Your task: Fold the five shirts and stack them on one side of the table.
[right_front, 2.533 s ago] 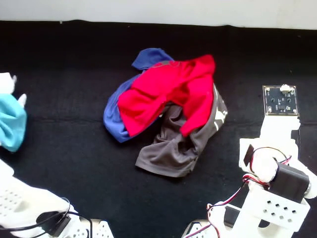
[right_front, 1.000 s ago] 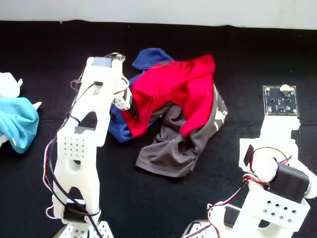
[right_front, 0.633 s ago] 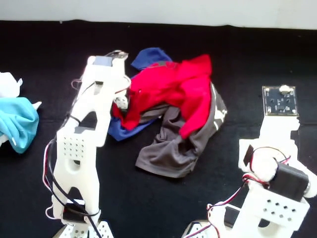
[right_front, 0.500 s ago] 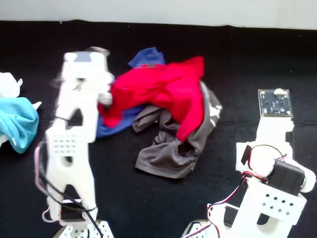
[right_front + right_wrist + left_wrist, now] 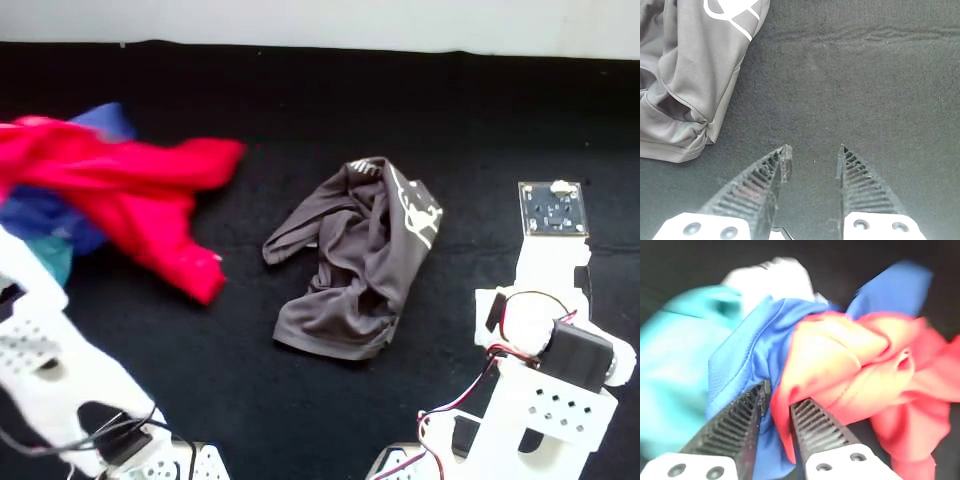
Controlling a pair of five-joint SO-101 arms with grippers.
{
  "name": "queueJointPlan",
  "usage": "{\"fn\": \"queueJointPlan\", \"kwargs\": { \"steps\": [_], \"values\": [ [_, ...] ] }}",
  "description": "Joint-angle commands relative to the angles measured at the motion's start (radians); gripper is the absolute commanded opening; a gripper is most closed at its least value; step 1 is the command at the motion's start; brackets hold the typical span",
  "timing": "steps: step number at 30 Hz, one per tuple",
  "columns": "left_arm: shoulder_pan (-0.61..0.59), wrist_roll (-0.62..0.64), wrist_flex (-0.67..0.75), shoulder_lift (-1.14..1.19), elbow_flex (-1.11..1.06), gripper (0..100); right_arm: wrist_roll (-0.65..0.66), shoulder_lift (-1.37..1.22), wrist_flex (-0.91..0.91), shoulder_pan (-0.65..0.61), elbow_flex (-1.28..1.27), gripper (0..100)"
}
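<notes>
Left gripper (image 5: 777, 392) is pinched on the red shirt (image 5: 130, 190), with the blue shirt (image 5: 40, 215) bunched alongside, at the table's far left. The grey shirt (image 5: 355, 260) is laid at centre, long axis near-to-far, nearer the spread right gripper (image 5: 812, 155).

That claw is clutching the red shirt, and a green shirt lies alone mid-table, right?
Not green: it's a grey shirt lying alone mid-table, as the high view shows. The left gripper does clutch the red shirt.
</notes>
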State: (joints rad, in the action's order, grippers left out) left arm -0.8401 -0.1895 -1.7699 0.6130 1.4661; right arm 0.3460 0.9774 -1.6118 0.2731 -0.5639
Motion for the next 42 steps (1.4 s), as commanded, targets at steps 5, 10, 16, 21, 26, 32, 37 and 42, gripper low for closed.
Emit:
{"fn": "queueJointPlan", "kwargs": {
  "steps": [5,10,16,21,26,32,37,42],
  "values": [
    [-0.186,-0.155,0.054,-0.225,0.191,1,-0.003,0.005,0.016,-0.01,-0.002,15.2],
    [-0.288,-0.166,0.209,-0.191,0.124,1,-0.003,0.005,0.012,-0.105,-0.002,15.2],
    [-0.329,-0.166,0.302,-0.058,0.016,1,-0.006,0.005,0.008,-0.186,-0.002,15.2],
    [-0.286,-0.164,0.249,0.045,0.01,8,-0.006,0.005,0.01,-0.24,-0.002,15.2],
    [-0.254,-0.16,0.245,0.137,0.022,28,-0.006,0.005,0.008,-0.259,-0.004,15.2],
    [-0.251,-0.061,0.219,0.077,0.202,21,-0.006,-0.004,0.016,-0.259,-0.005,15.2],
    [-0.116,-0.057,0.026,-0.077,0.168,21,-0.006,-0.018,0.065,-0.283,-0.005,15.5],
    [0.091,-0.055,-0.011,-0.234,0.027,21,-0.008,-0.105,0.065,-0.28,0.007,15.5]
  ]
}}
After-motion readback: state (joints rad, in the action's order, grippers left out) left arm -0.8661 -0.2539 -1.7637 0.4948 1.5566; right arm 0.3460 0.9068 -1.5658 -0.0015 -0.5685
